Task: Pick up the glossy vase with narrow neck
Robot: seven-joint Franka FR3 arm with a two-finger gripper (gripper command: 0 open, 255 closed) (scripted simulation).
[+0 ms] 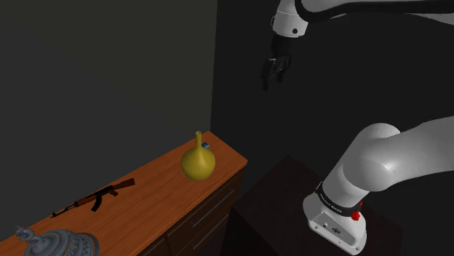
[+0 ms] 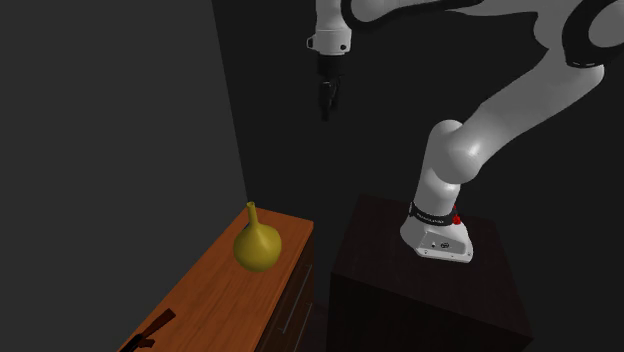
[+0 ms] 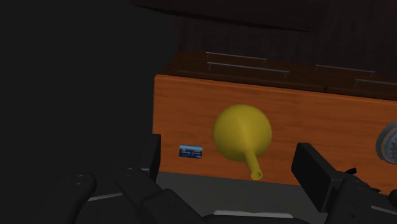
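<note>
Gripper [image 1: 272, 76] spread apart, yellow vase [image 1: 198, 163] well below, untouched

We can read no word or number anywhere. A black band [image 1: 332, 203] around the foot of the arm [image 1: 385, 156] carries a line of pale lettering, but its letters are too small for us to make out. Below it, the white base [image 1: 342, 234] bears a few small dark marks, which we cannot tell apart either. On the bench [image 3: 318, 108] a small blue tag [image 3: 191, 151] lies near the vase [image 3: 242, 130]. It shows faint pale lines like print, and we cannot read them.
</note>
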